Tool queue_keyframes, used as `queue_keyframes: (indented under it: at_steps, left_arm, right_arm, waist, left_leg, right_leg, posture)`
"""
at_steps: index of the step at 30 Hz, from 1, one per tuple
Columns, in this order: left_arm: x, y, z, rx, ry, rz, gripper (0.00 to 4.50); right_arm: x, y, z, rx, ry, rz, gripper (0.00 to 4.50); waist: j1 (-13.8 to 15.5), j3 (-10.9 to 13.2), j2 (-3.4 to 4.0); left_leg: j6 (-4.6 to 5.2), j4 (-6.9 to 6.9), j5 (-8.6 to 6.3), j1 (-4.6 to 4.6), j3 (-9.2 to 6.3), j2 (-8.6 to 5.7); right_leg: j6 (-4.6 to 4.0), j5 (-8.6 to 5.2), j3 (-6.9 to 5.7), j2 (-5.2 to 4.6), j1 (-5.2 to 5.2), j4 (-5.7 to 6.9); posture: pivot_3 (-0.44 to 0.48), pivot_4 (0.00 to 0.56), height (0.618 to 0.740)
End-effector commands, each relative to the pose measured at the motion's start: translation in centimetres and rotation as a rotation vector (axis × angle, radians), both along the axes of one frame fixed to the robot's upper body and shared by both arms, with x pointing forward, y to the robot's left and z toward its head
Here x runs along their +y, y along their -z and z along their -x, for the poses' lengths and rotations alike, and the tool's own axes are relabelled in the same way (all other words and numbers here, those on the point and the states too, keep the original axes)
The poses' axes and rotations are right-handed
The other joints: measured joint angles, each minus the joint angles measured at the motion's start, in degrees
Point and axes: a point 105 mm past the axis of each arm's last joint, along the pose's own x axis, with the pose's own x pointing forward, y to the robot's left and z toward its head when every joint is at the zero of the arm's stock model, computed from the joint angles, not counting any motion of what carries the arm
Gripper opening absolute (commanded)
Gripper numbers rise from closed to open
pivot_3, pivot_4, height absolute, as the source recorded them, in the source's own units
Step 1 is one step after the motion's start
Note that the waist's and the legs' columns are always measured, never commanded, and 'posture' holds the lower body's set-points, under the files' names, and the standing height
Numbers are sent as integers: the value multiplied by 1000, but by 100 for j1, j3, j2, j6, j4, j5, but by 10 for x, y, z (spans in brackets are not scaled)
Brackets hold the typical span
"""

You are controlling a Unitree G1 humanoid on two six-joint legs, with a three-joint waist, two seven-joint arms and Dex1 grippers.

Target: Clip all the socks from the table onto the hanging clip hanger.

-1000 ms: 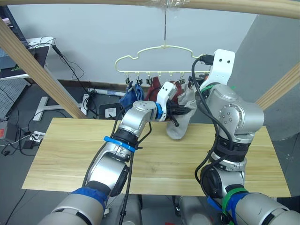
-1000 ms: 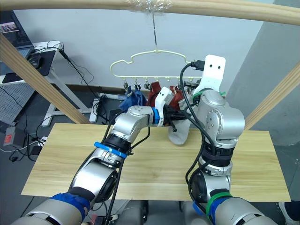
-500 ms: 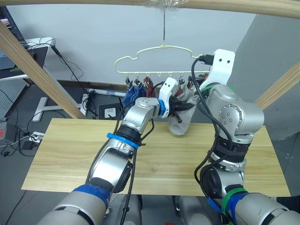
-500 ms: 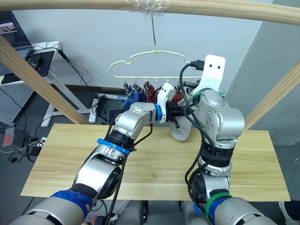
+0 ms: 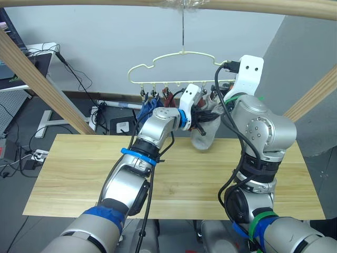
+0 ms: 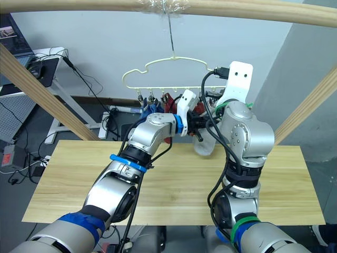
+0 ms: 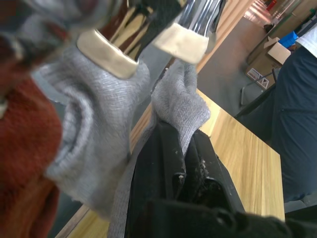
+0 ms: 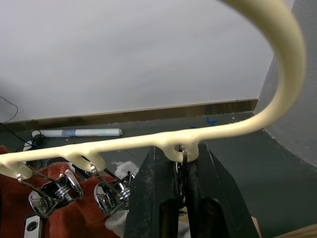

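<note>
The pale-yellow clip hanger [image 5: 179, 57] hangs by its hook from the top pole. Blue socks [image 5: 148, 107] and rust red socks [image 5: 169, 97] hang from its clips. My left gripper [image 5: 202, 118] is shut on the top edge of a light grey sock [image 7: 179, 95], holding it just under an open metal clip [image 7: 179, 41]. That sock [image 5: 202, 136] dangles above the table [image 5: 79, 168]. A second grey sock [image 7: 94, 144] hangs beside it. My right gripper [image 8: 181, 154] is at the hanger's right end, shut on a clip [image 8: 182, 148] under the wire.
Slanted poles of the wooden frame stand at left [image 5: 42, 84] and right [image 5: 313, 97], with the top pole [image 5: 263, 5] overhead. Behind the table at the left are a desk and floor cables [image 5: 31, 153]. A person in dark clothes [image 7: 297, 124] stands near the table.
My left gripper has lifted the grey sock higher and closer to the clips. The right gripper has stayed at the hanger's right end.
</note>
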Motion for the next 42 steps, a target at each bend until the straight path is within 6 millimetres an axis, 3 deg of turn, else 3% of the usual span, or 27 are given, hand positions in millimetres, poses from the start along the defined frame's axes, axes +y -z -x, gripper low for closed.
queue_keyframes:
  at_steps: [1,23,30,32,42]
  left_arm:
    - [-6,-22,2,-69,23,36,20]
    - [-14,-37,2,-68,27,100,20]
    - [-12,-35,2,-65,28,91,0]
    - [-12,-35,2,-49,33,96,0]
    - [-8,-27,13,-7,77,77,2921]
  right_arm:
    - [3,-19,7,-80,-8,-6,0]
    - [5,-17,6,-74,-21,-19,0]
    - [4,-16,5,-69,-17,-17,2353]
    - [4,-16,6,-69,-16,-18,2353]
    - [-3,-12,11,-58,-18,-1,2380]
  waist:
    - [0,0,0]
    - [-3,0,0]
    - [-3,0,0]
    - [-4,0,0]
    - [-5,0,0]
  left_leg:
    - [0,0,0,0,0,0]
    - [0,0,0,0,0,0]
    - [0,0,0,0,0,0]
    - [0,0,0,0,0,0]
    - [0,0,0,0,0,0]
  right_leg:
    - [0,0,0,0,0,0]
    - [0,0,0,0,0,1]
    - [0,0,0,-1,0,1]
    - [0,0,0,-1,0,1]
    - [0,0,0,-1,0,2]
  posture:
    - [-56,261,740]
    - [-59,263,740]
    - [-58,261,740]
    - [-58,260,740]
    - [-63,260,740]
